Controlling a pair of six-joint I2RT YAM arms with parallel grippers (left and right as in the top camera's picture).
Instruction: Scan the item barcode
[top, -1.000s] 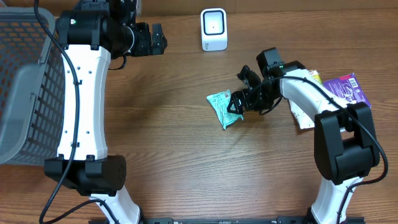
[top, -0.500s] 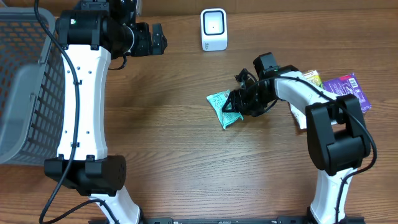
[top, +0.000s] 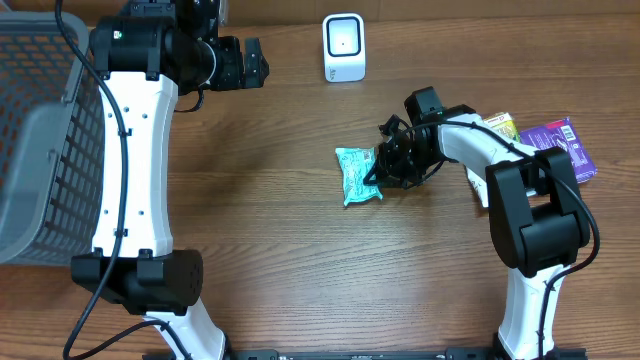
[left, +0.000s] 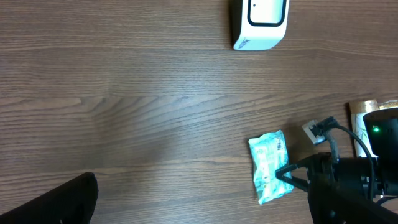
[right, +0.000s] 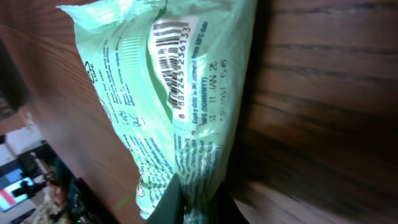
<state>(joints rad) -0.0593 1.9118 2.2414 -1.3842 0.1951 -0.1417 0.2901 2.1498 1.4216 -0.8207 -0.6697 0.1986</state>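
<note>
right hand (top: 378, 172) is pressed together on the right edge of the green packet (top: 357, 175), pinching the wrapper. from the right wrist the pinch sits at the very bottom of the shot, with the fingers (right: 168, 208) mostly cut off, just dark tips against the plastic. the packet (right: 186, 112) fills that view. the barcode (right: 177, 62) faces the lens, bars crisp, and the small print beside it is mostly clear enough to read. whether the packet lies flat on the bench (top: 300, 270) or is lifted a touch, can't tell.

moving outward: the white scanner (top: 344, 47) stands at the far side of the bench, well apart from the packet. behind the right arm, a yellow item (top: 503, 125) and a purple pack (top: 562, 145) are partly hidden.

far left, the left hand (top: 245, 62) hangs spread, holding nothing. its own camera catches two dark fingers, one in each lower corner. the grey basket (top: 40, 150) is cut off at the frame edge.
</note>
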